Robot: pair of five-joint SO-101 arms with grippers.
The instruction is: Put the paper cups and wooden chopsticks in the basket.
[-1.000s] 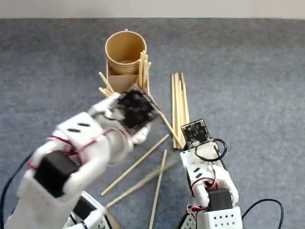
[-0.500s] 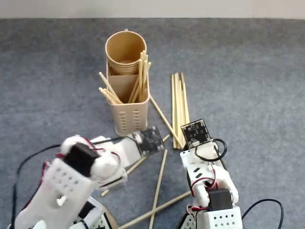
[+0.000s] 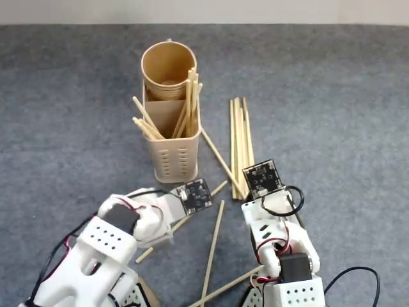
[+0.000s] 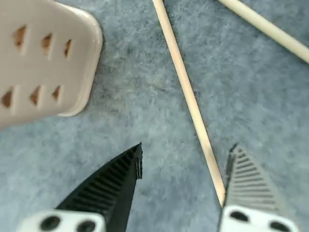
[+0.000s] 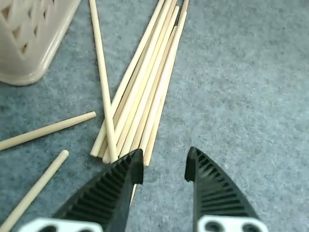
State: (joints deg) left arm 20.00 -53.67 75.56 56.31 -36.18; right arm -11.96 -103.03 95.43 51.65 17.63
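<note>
1. L gripper [image 4: 187, 147] sits low over the carpet [image 3: 339, 96], just in front of the basket [image 3: 172, 160] — jaws wide apart, nothing held. R gripper [image 5: 165, 152] is low too, jaws part open, empty.
2. Loose chopstick [image 4: 189, 96] lies flat btwn the L jaws, nearer one finger. Chopstick bundle [image 5: 145, 92] ends right at the R tips. Paper cup [image 3: 167, 67] stands in the basket's far compartment, upright sticks [image 3: 185, 118] in the near one.
3. Surface: grey-blue carpet — scattered sticks [image 3: 214, 246] lie btwn the arms.

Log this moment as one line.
left gripper open astride loose chopstick | right gripper open at chopstick bundle end | basket holds paper cups, stowed chopsticks
</note>
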